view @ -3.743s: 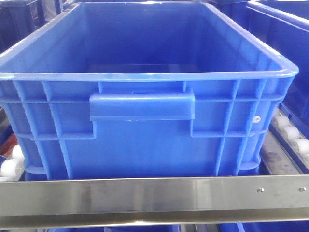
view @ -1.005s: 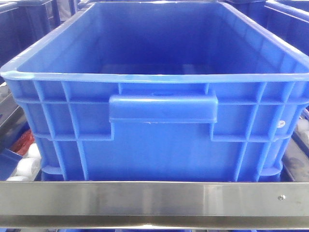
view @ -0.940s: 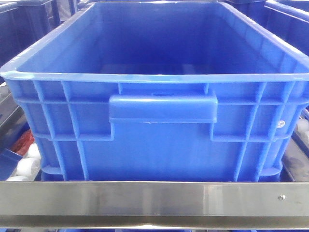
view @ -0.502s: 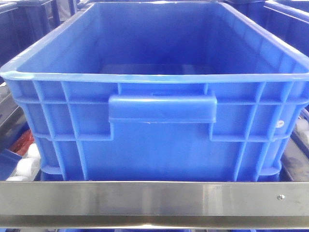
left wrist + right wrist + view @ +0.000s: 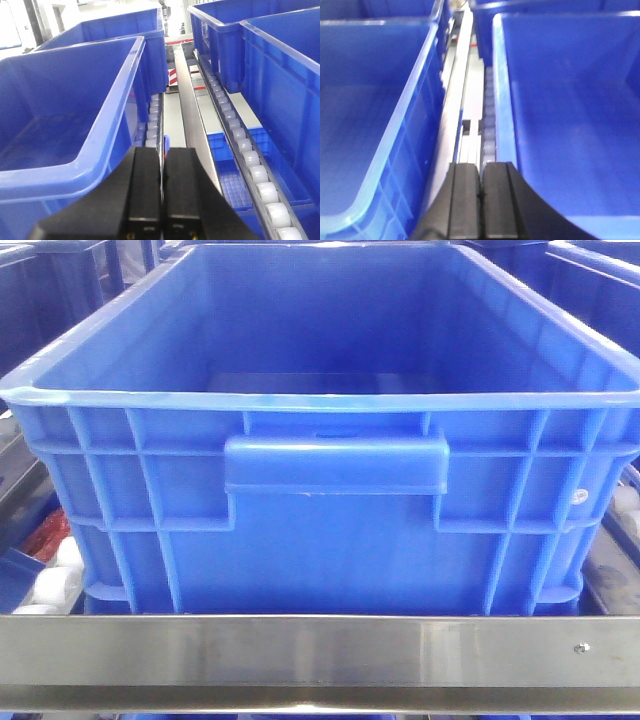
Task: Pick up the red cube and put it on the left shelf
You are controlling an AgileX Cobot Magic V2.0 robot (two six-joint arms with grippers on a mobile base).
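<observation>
The red cube does not show clearly in any view. The left shelf's flat steel front rail (image 5: 300, 650) runs across the bottom of the front view, with white rollers (image 5: 50, 585) behind it at the left. My left gripper (image 5: 162, 150) is shut, with nothing visible between its fingers, over the gap between a blue crate (image 5: 65, 115) and a roller track (image 5: 250, 165). A small blue block (image 5: 165, 142) peeks out just past its tips. My right gripper (image 5: 480, 166) is shut and empty over the steel strip (image 5: 455, 100) between two crates.
A big blue ribbed crate (image 5: 330, 530) fills the shelf tier right behind the rail. A blurred red patch (image 5: 45, 535) lies low at its left; I cannot tell what it is. More blue crates (image 5: 570, 110) flank both grippers. Red-white stripes (image 5: 172, 77) mark the far end.
Since 3.7 s ago the crate has shifted right in the front view, so the view has moved left. Over the last second nothing has visibly changed.
</observation>
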